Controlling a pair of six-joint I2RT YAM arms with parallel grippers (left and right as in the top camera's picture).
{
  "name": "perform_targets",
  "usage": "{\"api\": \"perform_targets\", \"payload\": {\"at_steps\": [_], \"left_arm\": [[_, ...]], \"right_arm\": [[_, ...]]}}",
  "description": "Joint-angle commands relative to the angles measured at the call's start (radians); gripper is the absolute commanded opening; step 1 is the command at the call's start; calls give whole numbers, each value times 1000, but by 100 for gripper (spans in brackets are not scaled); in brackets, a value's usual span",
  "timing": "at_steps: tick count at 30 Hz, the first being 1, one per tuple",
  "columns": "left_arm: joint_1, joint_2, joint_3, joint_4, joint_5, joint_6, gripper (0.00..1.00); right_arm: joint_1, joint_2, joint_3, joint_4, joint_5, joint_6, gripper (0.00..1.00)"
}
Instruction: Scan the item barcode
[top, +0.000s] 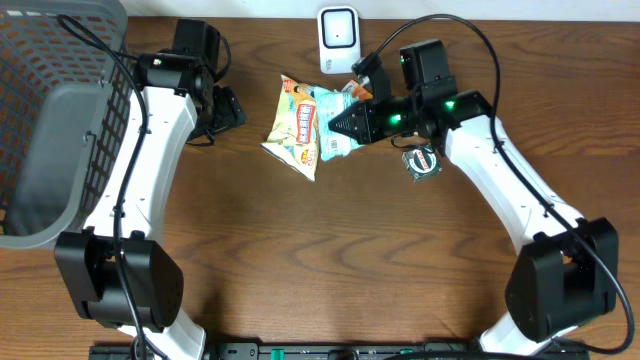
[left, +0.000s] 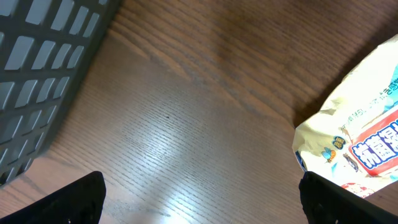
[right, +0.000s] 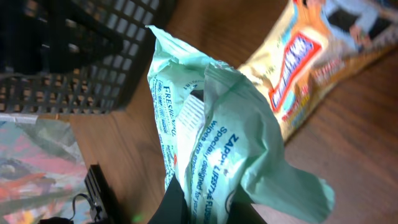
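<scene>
Gripping the mint-green packet (right: 214, 130) by one end, our right hand (right: 205, 208) is clamped shut on it, right beside the yellow snack bag (top: 298, 125) lying on the tabletop (top: 330, 260). Our left hand (top: 228, 110) stands wide open and empty, hovering near the basket (top: 50, 120). To scan well, we judge we should turn the wrist until the packet's printed code faces the white scanner (top: 338, 38), keep the crumpled film as flat as possible, and hold steady there. A shallow pinch might slip.
</scene>
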Motion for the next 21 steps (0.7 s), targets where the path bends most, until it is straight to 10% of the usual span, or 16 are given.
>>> {"api": "perform_targets", "payload": {"at_steps": [1, 21], "left_arm": [[3, -5, 3, -4, -13, 17, 98], [3, -5, 3, -4, -13, 17, 98]], "right_arm": [[2, -67, 3, 18, -28, 11, 1], [2, -96, 3, 42, -28, 71, 1]]}}
